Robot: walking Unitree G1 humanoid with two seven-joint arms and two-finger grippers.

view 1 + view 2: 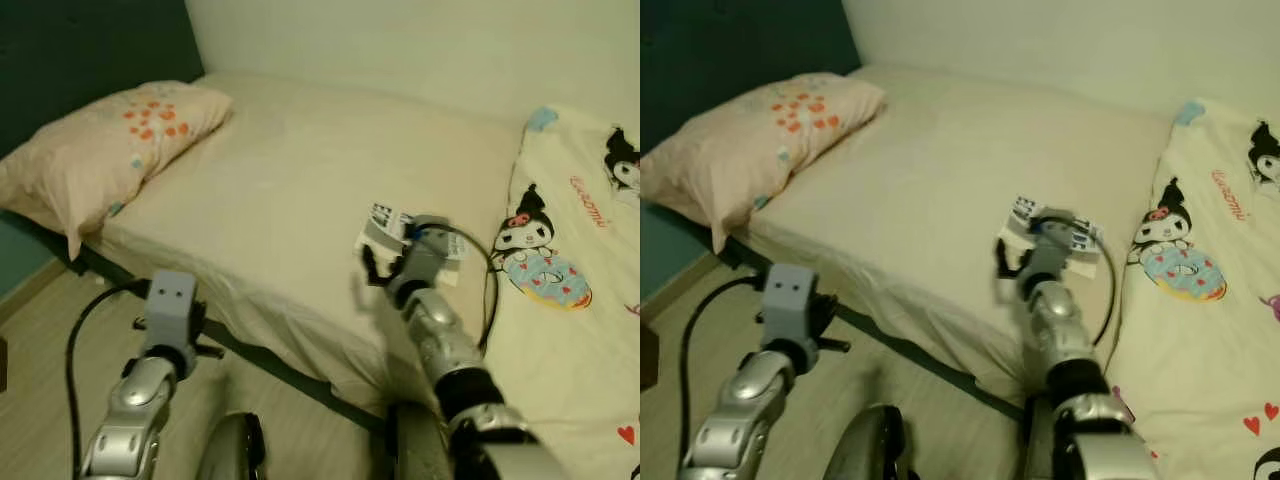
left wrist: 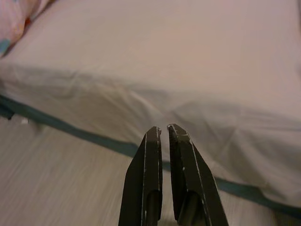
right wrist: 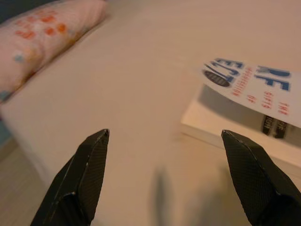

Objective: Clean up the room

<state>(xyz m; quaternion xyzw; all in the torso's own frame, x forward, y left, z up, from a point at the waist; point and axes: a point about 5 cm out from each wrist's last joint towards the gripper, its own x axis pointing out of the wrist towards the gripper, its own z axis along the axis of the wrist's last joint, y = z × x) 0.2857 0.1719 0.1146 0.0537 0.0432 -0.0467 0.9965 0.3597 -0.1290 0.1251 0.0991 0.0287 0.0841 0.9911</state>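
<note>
A cream bed [image 1: 290,170] carries a pillow [image 1: 100,145] at its left corner; the left gripper [image 2: 163,134], fingers together, hangs off the near edge; the right gripper [image 3: 164,139], fingers wide apart, hovers beside a book [image 3: 244,101] (blue lettering) near the cartoon blanket [image 1: 580,250]

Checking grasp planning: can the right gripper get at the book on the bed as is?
Probably yes. The right gripper is open over the bed sheet, the book just ahead and to the right, only its corner between the fingers, nothing in between.
</note>
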